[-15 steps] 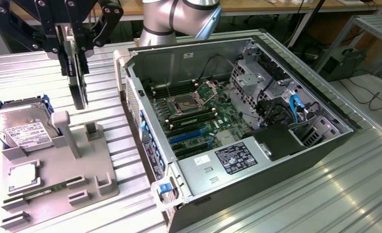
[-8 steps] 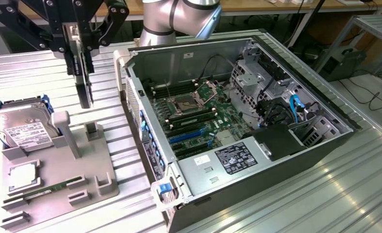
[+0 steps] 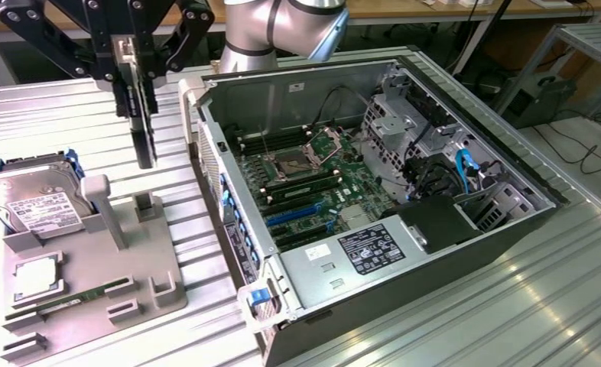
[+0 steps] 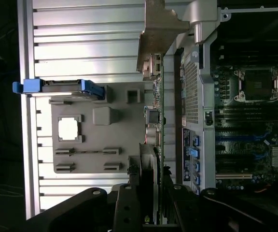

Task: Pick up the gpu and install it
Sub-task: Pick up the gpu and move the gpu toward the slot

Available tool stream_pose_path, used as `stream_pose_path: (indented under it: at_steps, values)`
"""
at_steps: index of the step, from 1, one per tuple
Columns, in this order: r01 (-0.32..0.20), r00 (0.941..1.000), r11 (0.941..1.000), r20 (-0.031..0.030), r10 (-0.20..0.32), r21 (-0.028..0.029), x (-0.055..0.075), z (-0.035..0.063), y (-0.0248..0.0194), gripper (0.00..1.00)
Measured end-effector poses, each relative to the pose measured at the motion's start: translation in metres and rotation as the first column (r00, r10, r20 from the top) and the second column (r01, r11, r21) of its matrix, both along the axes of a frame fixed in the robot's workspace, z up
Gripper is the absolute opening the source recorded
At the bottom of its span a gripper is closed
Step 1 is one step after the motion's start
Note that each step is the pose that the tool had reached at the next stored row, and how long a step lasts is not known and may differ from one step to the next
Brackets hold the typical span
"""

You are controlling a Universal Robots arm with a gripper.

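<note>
The gpu [image 3: 144, 115] hangs upright and edge-on in the air, a thin dark card above the table, between the grey fixture tray [image 3: 127, 298] and the open computer case [image 3: 242, 229]. My gripper [image 3: 132, 55] is shut on its upper end. In the wrist view the gpu [image 4: 156, 111] runs away from the gripper [image 4: 151, 191] as a thin green-edged card. Its silver bracket [image 4: 160, 29] is at the far end. It hangs beside the case wall [image 4: 192, 96]. The motherboard's blue slots [image 3: 295, 215] lie inside the case, with nothing in them.
On the fixture tray sit a silver hard drive [image 3: 30, 202] in a blue caddy, a CPU chip [image 3: 35, 279] and a slim green memory stick [image 3: 76, 300]. The case holds a power supply [image 3: 377, 245], cables and drive cages. Ribbed metal tabletop [image 3: 505, 306] surrounds everything.
</note>
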State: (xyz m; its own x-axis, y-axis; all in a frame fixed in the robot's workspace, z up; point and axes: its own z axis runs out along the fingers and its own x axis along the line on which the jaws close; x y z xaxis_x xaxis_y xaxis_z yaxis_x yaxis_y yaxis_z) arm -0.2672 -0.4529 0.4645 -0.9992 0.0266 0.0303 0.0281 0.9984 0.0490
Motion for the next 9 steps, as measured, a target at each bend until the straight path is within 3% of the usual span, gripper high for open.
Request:
stream_pose_path:
  at_steps: [9]
  values:
    - [0.0,1.0,1.0,0.0,0.0,0.0,0.0093,0.0,0.0,0.27]
